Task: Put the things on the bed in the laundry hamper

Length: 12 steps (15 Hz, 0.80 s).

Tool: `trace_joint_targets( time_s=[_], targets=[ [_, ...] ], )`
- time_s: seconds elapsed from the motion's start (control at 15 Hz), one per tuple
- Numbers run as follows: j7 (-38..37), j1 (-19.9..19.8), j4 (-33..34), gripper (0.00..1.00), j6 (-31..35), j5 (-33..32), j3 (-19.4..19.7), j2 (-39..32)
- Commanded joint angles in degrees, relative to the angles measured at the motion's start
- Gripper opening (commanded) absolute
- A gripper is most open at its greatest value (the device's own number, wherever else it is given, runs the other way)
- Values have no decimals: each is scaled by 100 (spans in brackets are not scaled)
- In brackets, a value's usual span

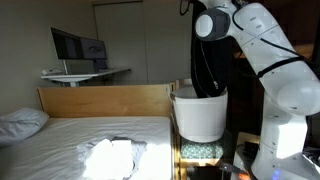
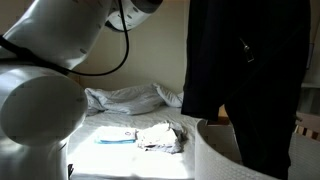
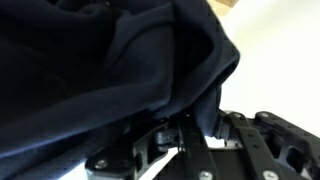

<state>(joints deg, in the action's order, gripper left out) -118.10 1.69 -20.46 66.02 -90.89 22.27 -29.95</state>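
Dark garment [image 3: 100, 70] in claw [image 3: 180, 132] over hamper [image 1: 200, 115]; pale clothes [image 1: 112, 158] on bed [image 1: 55, 135].

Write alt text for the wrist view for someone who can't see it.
A dark navy garment fills most of the frame, bunched in folds and pinched in the black gripper at the bottom. Bright, washed-out background shows at right.

Bed [image 1: 60, 135]: covered by a white sheet | pillow [image 1: 20, 123]: laid at 9 o'clock | crumpled pale clothes [image 1: 112, 155]: heaped at 5 o'clock, sunlit
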Motion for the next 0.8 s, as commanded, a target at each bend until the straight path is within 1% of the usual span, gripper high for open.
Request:
trace_joint_targets(
  time_s=[0.0, 0.13, 0.2, 0.4, 0.6, 0.73],
  targets=[
    [-4, -21, -28, 13, -8, -91, -114, 10],
    [-4, -20, -30, 13, -6, -89, -124, 8],
    [-5, -20, -30, 8, -5, -88, -126, 8],
    [-73, -36, -104, 8, 83, 85, -323, -99],
    [-135, -266, -247, 8, 75, 337, -456, -325],
    [24, -562, 48, 8, 65, 556, -477, -710]
  ],
)
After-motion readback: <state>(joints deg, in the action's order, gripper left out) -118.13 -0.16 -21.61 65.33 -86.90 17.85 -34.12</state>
